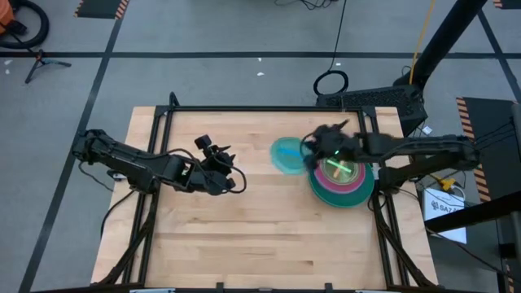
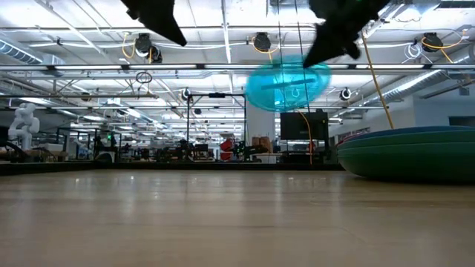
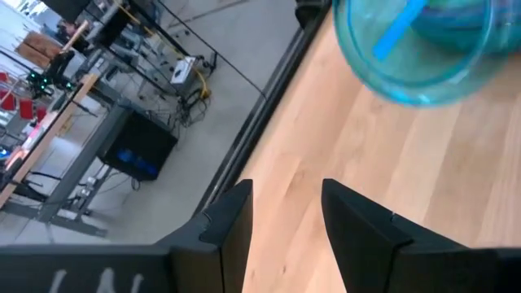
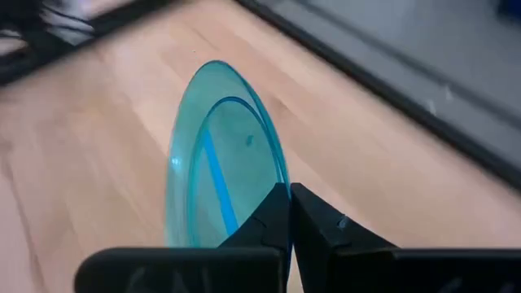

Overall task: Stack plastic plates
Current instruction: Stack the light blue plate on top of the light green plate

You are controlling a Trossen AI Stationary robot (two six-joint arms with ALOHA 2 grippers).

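One cyan plate [image 4: 216,155] hangs pinched by its rim in my right jaws [image 4: 289,213], just beside the stack [image 1: 342,181]; left jaws [image 3: 285,224] open, idle mid-counter [image 1: 260,236].

The high view looks straight down on the whole table [image 1: 244,236]. The low view sits at tabletop level, facing the far room. Each wrist view looks closely past its own fingers at the wood. All four share the cyan plate [image 1: 286,155] [image 2: 287,83] [image 3: 415,49] [image 4: 220,163], held right of centre.
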